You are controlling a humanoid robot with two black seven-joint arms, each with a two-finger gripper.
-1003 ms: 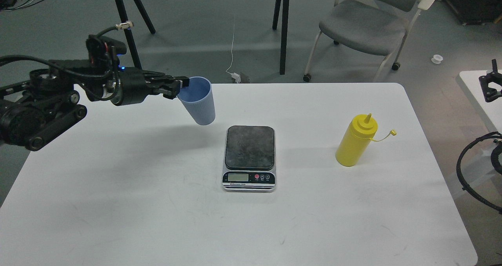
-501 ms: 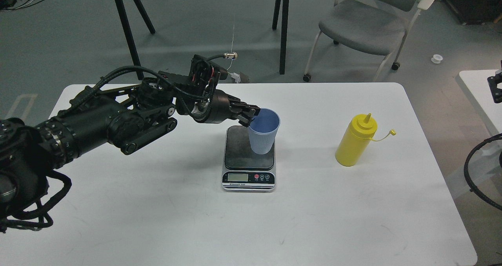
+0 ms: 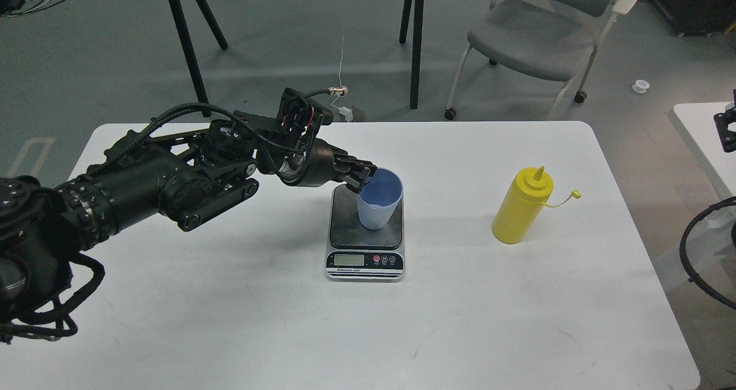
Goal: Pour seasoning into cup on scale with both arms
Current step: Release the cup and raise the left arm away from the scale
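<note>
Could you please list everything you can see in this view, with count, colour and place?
Cup: one, light blue, upright on the scale platform.
Scale: one, dark grey platform, silver body, table centre.
Squeeze bottle: one, yellow, upright, right of the scale, cap off on its tether.
Table: one, white.
Chair: one, grey, behind the table on the right.
Trestle legs: black, far side on the floor.
Left gripper: one, black, opening at the cup's rim.
Right gripper: partly in view at the right edge.

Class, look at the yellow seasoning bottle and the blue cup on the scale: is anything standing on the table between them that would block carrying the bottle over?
Nothing visible: only bare table separates the seasoning bottle from the cup on the scale. The left gripper is opening at the cup's far-left rim.
</note>
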